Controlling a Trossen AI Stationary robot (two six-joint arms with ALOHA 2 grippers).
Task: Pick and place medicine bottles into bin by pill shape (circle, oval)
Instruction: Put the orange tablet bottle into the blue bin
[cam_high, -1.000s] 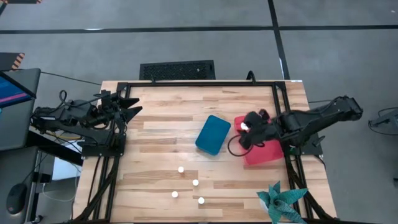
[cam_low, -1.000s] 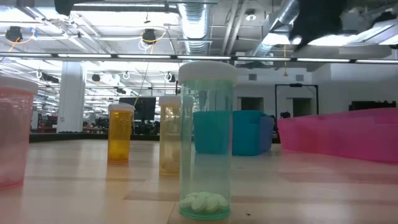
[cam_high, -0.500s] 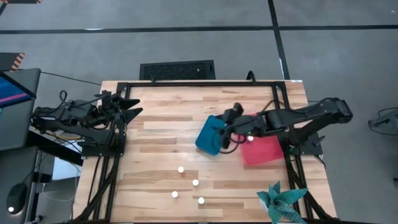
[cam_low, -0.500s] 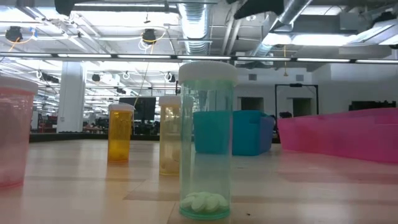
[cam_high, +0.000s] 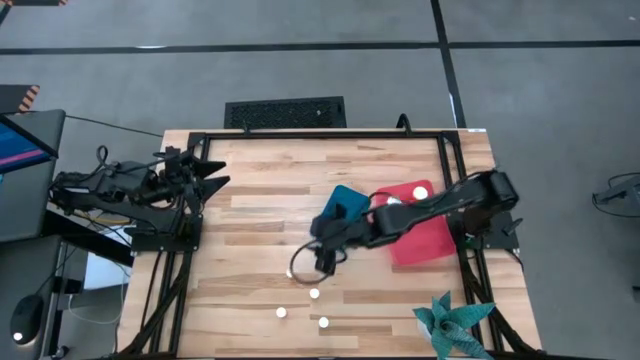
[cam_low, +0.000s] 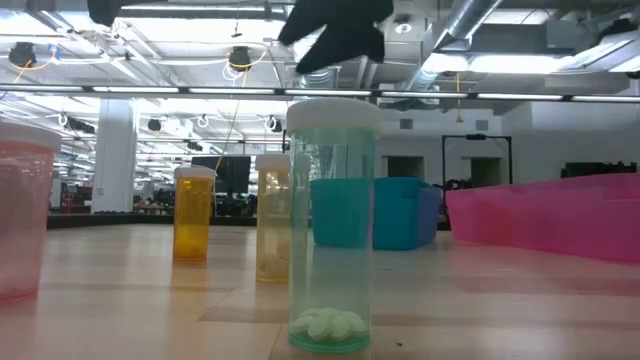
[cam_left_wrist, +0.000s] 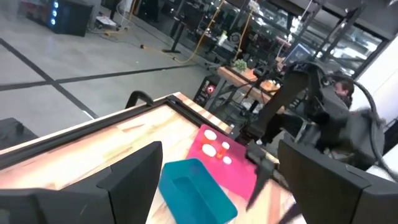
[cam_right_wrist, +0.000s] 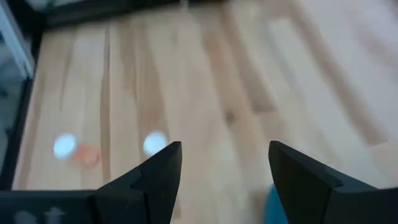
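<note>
red plastic first: the red tray (cam_high: 425, 235) at centre-right of the high view already holds two white-capped bottles (cam_high: 421, 192), and my left wrist view shows about three pale caps in it, so i cannot give a firm count. the teal tray (cam_high: 340, 203) just left of it looks empty from the left wrist view, as far as i can tell. four medicine bottles (cam_high: 314, 294) stand loose in the lower middle of the table (cam_high: 260, 200), so i judge the sort well short of finished. my right gripper (cam_high: 305, 268) is stretched out over that cluster, fingers apart and holding nothing, right by the topmost bottle. the left gripper (cam_high: 215, 172) waits at upper left, jaws spread and empty.
</note>
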